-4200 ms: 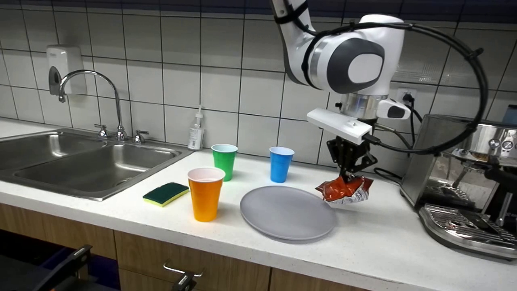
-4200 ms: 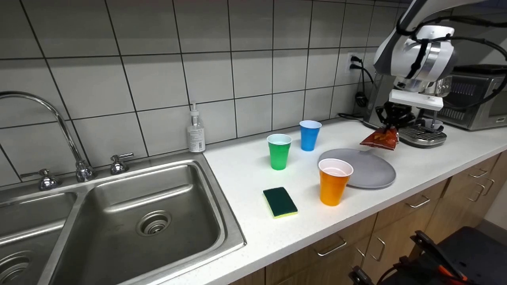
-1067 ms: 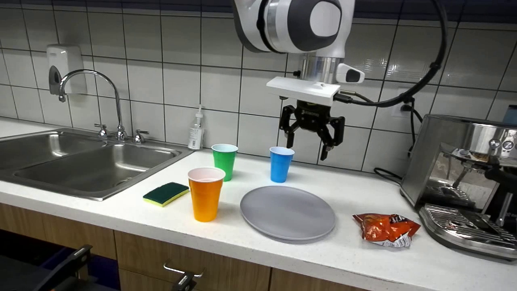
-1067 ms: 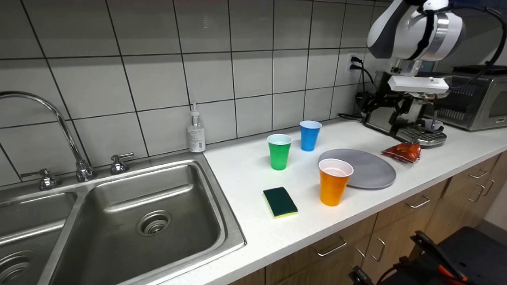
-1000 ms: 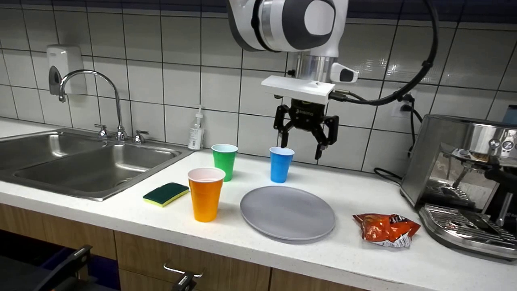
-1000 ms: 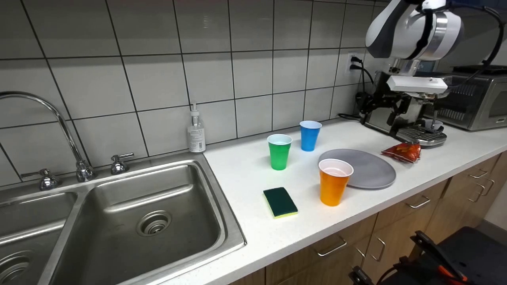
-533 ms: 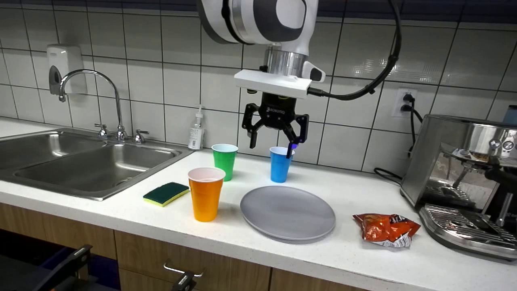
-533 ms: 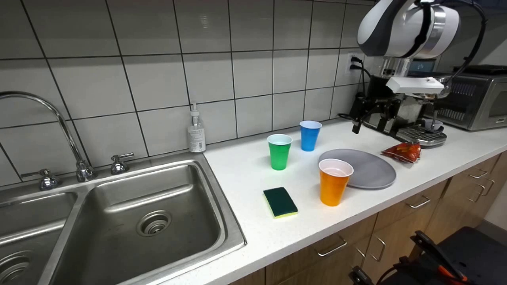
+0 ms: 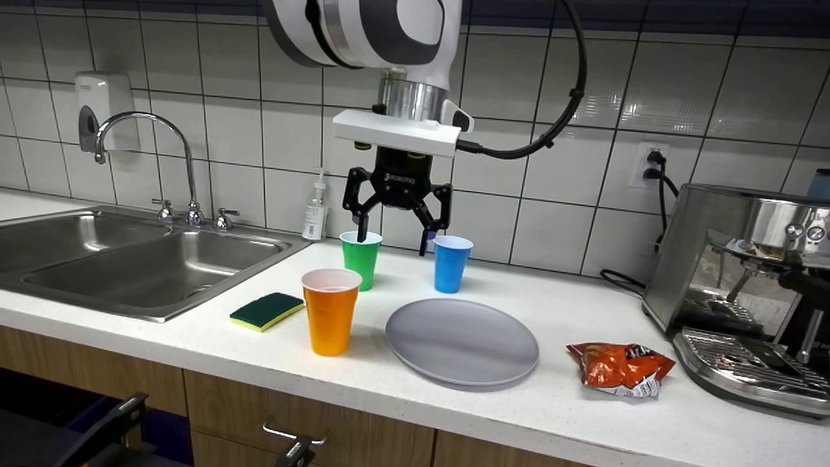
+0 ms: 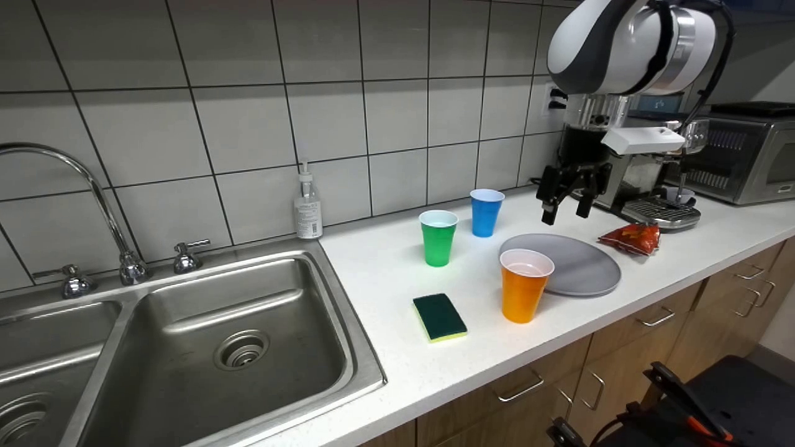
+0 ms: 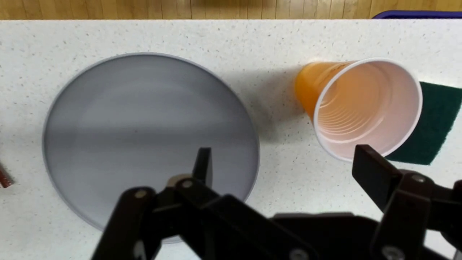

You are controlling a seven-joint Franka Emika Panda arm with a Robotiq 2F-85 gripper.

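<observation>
My gripper (image 9: 392, 246) stands wide open above the counter, with nothing between its fingers. In the wrist view, one finger (image 11: 204, 162) overlaps the grey plate (image 11: 144, 119) and the opposite one overlaps the rim of the orange cup (image 11: 364, 112); it touches neither as far as I can see. Behind it in an exterior view are the green cup (image 9: 361, 263) and the blue cup (image 9: 449, 266), both upright. A red, crumpled snack bag (image 9: 619, 368) lies on the counter beyond the plate, near the coffee machine. Only a sliver of the bag (image 11: 5, 178) enters the wrist view.
A green and yellow sponge (image 9: 266, 311) lies near the orange cup. To its side is the steel sink (image 10: 217, 310) with a tall faucet (image 10: 81, 174). A soap bottle (image 10: 307, 208) stands by the tiled wall. The coffee machine (image 9: 746, 292) occupies the far end.
Four seconds ago the gripper held the snack bag beside the plate. The bag now lies released on the counter; the open gripper has travelled away from it, towards the orange and green cups.
</observation>
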